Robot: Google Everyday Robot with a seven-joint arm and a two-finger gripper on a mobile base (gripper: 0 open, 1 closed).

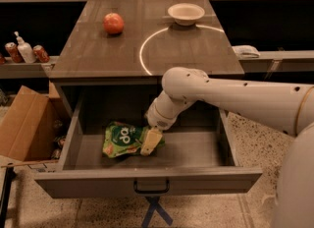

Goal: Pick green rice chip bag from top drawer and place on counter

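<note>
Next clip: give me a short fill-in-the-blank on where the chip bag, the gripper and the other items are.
1. The green rice chip bag lies in the open top drawer, not yet on the ____.
2. The gripper is down in the drawer at the bag's ____ edge, as seen in the picture.
3. Up top, left of the white bowl, sits a red ____.

Missing words: counter; right; apple.
</note>
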